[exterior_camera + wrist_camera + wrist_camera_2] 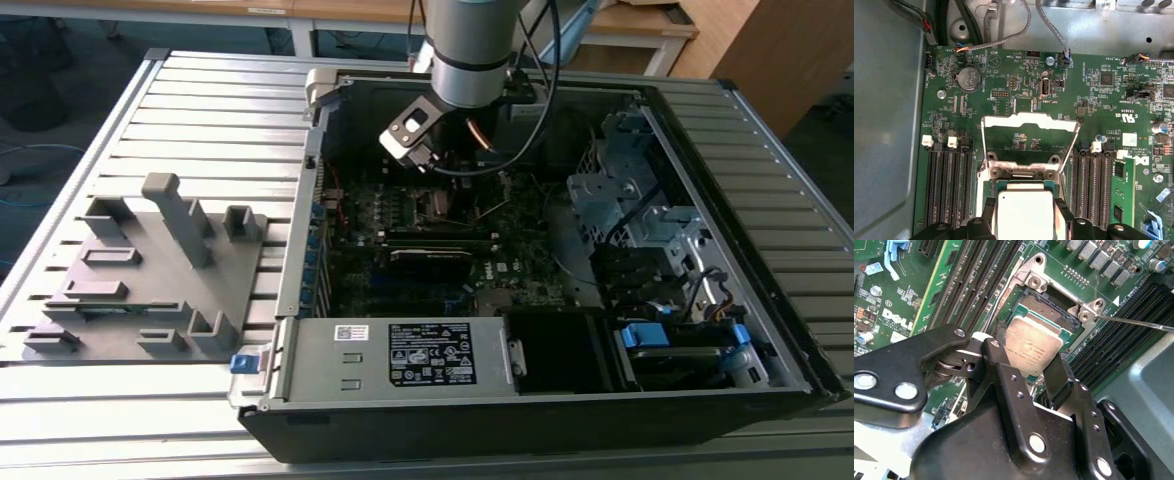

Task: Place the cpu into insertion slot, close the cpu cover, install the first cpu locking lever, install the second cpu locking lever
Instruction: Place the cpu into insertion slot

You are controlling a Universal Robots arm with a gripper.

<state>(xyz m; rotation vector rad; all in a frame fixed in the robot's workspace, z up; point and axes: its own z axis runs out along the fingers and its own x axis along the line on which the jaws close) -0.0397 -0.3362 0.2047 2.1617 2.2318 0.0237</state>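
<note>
Two fingers [1001, 365] grip cpu [1031, 351] | dull silver square top (faint print) | over insertion slot [1050, 307] | cpu cover [1029, 120] raised

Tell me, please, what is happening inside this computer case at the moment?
A robot arm reaches down into the open computer case. Its gripper holds the cpu between its fingers, right over the insertion slot. Part of the slot's dark contact field is uncovered, so the chip does not look seated yet. The cpu cover stands hinged up off the slot, and a thin locking lever is swung out to the side.
</note>
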